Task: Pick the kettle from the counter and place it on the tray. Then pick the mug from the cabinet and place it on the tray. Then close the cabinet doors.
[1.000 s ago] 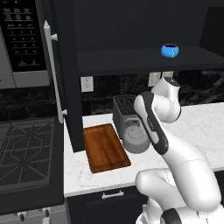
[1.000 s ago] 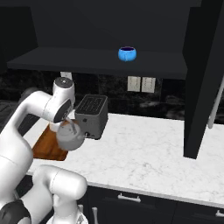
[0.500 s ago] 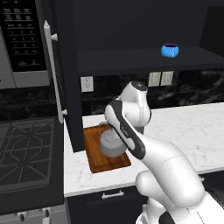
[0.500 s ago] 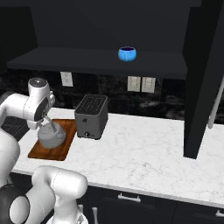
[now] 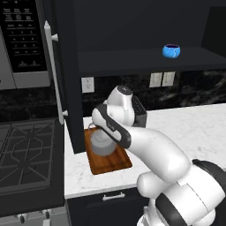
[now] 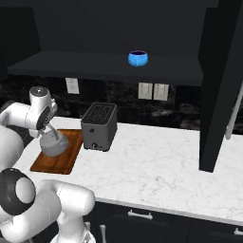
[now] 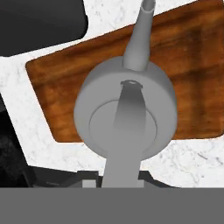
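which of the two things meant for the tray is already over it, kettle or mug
The kettle: it sits over the tray. The mug stands on the cabinet shelf.

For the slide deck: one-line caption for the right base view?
Arm holds the kettle over the tray beside the toaster; the mug waits on the open cabinet shelf.

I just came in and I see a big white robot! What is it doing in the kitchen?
The robot arm's gripper is holding a grey kettle by its handle, right over a brown wooden tray on the white counter. Whether the kettle touches the tray yet is hard to tell. A dark toaster stands beside the tray. Up on the shelf of the open cabinet, a little blue mug is waiting.
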You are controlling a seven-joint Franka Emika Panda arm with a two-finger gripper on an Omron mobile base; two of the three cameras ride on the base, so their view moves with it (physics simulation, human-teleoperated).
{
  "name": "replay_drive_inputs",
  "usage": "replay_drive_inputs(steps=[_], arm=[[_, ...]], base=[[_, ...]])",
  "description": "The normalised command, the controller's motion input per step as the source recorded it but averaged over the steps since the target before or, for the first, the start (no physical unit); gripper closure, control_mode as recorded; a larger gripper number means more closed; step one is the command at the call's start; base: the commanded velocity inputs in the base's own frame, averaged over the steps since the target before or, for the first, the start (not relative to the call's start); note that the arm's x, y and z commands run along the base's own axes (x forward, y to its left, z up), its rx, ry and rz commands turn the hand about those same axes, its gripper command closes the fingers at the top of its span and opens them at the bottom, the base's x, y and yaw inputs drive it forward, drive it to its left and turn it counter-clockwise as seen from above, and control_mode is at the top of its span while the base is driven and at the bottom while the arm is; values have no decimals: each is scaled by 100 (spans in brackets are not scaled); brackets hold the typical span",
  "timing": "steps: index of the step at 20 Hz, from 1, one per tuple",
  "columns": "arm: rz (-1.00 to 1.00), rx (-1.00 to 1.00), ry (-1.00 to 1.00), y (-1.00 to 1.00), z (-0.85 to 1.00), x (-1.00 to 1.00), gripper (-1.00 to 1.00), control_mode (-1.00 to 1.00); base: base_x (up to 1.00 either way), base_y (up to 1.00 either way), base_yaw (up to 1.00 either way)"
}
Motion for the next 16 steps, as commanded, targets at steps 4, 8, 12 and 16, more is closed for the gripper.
replay_drive_inputs(steps=[4, 8, 12, 16], arm=[[0, 2, -2, 10, -14, 53, 100, -100], [0, 0, -5, 0, -13, 42, 100, -100], [0, 0, -5, 0, -23, 40, 100, -100], [-1, 0, -11, 0, -22, 30, 100, -100]], base=[[0, 0, 0], [0, 0, 0], [0, 0, 0], [0, 0, 0]])
